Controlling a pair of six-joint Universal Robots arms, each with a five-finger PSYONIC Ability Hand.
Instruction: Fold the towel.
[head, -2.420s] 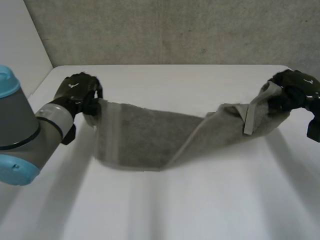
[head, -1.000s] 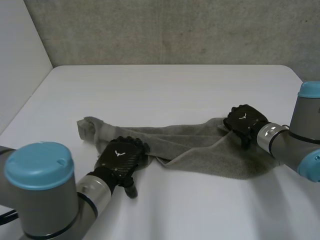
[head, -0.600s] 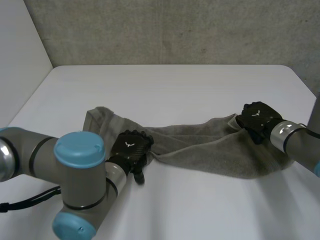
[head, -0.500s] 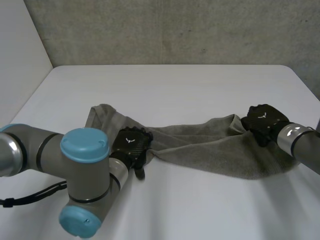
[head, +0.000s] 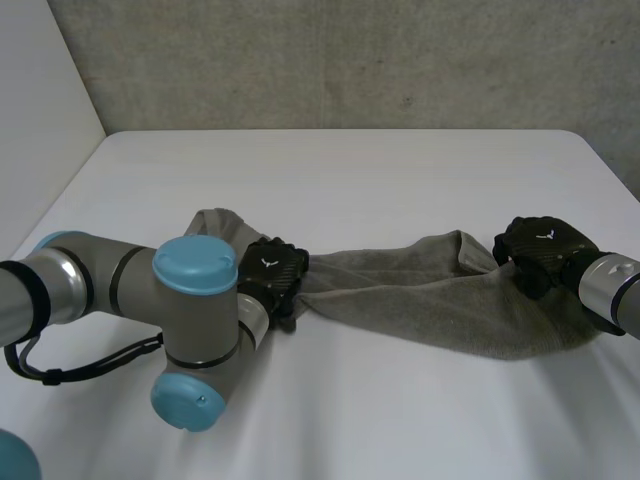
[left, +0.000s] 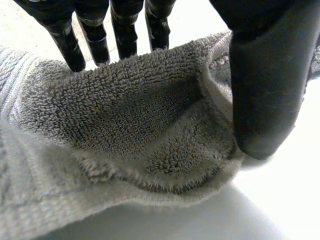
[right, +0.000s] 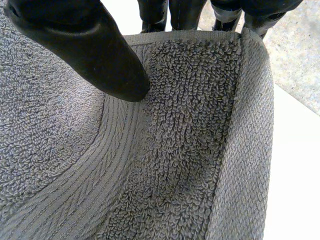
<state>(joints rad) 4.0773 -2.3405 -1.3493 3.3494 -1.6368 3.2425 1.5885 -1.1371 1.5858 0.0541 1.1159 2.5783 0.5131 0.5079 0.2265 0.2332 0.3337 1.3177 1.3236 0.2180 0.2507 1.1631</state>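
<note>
No text, label, brand or number can be read.

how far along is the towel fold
Done: both hands pinch the towel, left hand near its left end, right hand at its right end. In hand: it lies bunched in a long strip on the table. Left: no tidy fold yet; flatten and fold it.

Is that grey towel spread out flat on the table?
No, the towel lies bunched in a crumpled strip between the left hand and the right hand.
</note>
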